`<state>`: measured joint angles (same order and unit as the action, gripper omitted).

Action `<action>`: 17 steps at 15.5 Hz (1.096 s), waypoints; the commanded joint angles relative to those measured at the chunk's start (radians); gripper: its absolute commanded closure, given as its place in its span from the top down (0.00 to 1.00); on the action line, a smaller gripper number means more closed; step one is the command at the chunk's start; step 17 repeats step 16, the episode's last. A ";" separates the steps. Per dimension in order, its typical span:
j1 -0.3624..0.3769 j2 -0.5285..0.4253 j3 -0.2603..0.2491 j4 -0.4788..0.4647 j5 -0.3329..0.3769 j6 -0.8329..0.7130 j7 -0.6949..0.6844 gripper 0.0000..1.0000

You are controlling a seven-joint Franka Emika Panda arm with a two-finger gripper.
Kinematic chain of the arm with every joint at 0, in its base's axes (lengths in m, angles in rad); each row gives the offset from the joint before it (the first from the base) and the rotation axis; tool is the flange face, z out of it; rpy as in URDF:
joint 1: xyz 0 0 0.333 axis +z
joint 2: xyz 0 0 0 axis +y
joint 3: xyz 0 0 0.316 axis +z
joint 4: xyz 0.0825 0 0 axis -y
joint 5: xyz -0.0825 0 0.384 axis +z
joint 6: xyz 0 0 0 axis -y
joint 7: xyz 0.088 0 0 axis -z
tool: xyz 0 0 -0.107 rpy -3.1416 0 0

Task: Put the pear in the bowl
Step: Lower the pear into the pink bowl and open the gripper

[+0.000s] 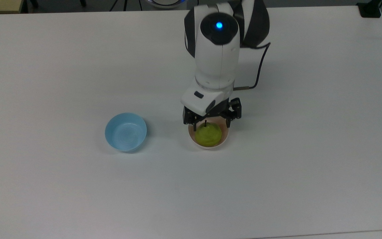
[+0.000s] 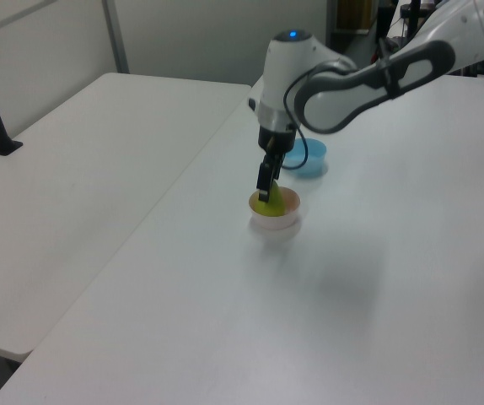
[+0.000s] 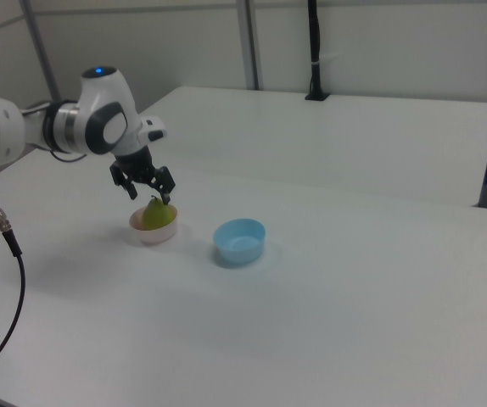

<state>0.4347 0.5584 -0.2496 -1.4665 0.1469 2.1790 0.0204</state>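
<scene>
The tool (image 1: 211,124) hangs just above the bowl (image 1: 224,140), its two dark fingers spread apart and gripping nothing; in the right view the tool (image 3: 148,194) shows both fingers splayed to either side of the fruit's top. Directly beneath it, the pear (image 1: 208,135) sits inside the pale pink bowl, stem up, free of the fingers. In the left view the tool (image 2: 265,192) stands over the pear (image 2: 267,203), which fills much of the bowl (image 2: 276,219). In the right view the pear (image 3: 156,214) rises above the rim of the bowl (image 3: 152,232).

Off to the top view's left of the tool, well apart from it, a light blue bowl (image 1: 125,132) rests upright on the white counter (image 1: 61,186). In the right view the light blue bowl (image 3: 239,241) lies to the right view's right of the tool; in the left view the light blue bowl (image 2: 308,159) sits beyond the tool. A dark cable (image 1: 260,71) trails from the arm behind the tool.
</scene>
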 commanded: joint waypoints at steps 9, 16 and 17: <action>-0.295 -0.448 0.104 -0.231 -0.180 -0.467 0.015 1.00; -0.379 -0.499 0.119 -0.244 -0.187 -0.475 0.012 1.00; -0.379 -0.499 0.119 -0.244 -0.187 -0.475 0.012 1.00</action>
